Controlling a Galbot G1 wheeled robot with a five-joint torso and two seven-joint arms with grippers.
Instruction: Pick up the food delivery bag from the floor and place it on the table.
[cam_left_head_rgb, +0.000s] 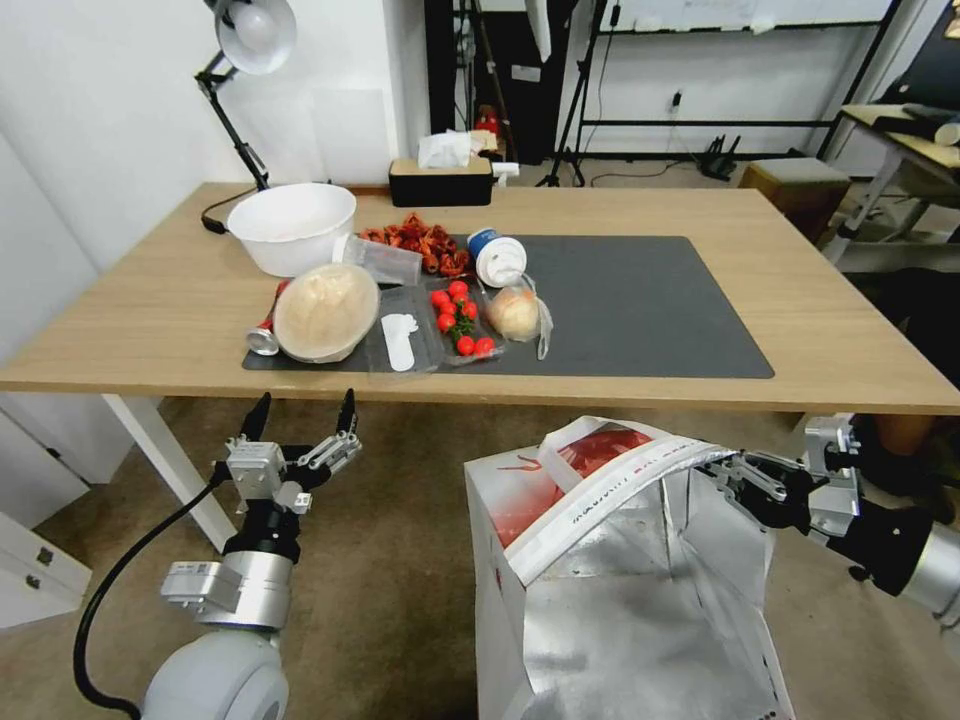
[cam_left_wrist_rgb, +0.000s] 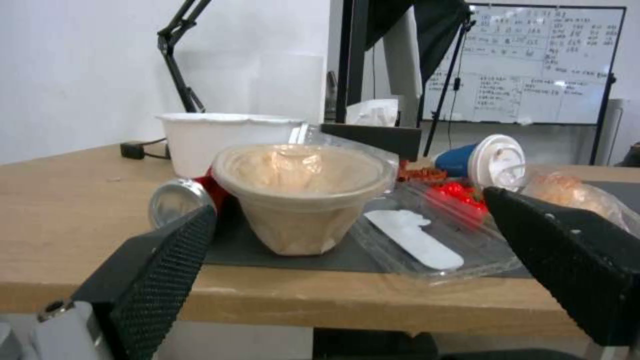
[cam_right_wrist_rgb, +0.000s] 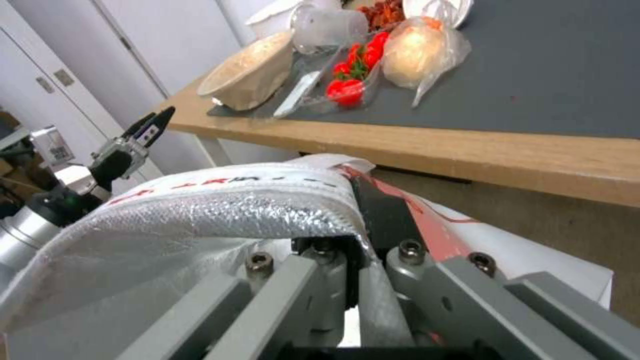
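Below the front edge of the table (cam_left_head_rgb: 150, 360), the right gripper (cam_left_head_rgb: 722, 468) is clamped on the upper rim of the food delivery bag (cam_left_head_rgb: 600, 560), its fingers pinching the white, silver-lined edge on the bag's right side. The bag stands open in front of the table, lower than the tabletop, with its red-and-white side facing the table and bare silver foil showing inside; whether its base touches the floor cannot be told. In the right wrist view the same rim (cam_right_wrist_rgb: 220, 200) is pressed between the closed jaws.

The left gripper (cam_left_head_rgb: 300, 418) hangs in front of the table's left part, just below its edge and well apart from the bag, with its two black fingers (cam_left_wrist_rgb: 167, 260) spread wide and nothing between them.

On the table, the left end of a dark grey mat (cam_left_head_rgb: 640, 300) carries the food. Nearest the front edge a tan bowl (cam_left_head_rgb: 325, 312) sealed with film lies tilted, a silver-ended can (cam_left_head_rgb: 264, 338) touching it on the left. Beside the bowl is a clear tray (cam_left_head_rgb: 400, 345) with a white utensil in it, then a clear tray of cherry tomatoes (cam_left_head_rgb: 460, 318), then a bun in a clear plastic bag (cam_left_head_rgb: 515, 312). Behind them are a white bowl (cam_left_head_rgb: 290, 225), a toppled clear cup (cam_left_head_rgb: 385, 260), a pile of red crayfish (cam_left_head_rgb: 420, 240) and a blue cup (cam_left_head_rgb: 497, 255) on its side with a white lid.
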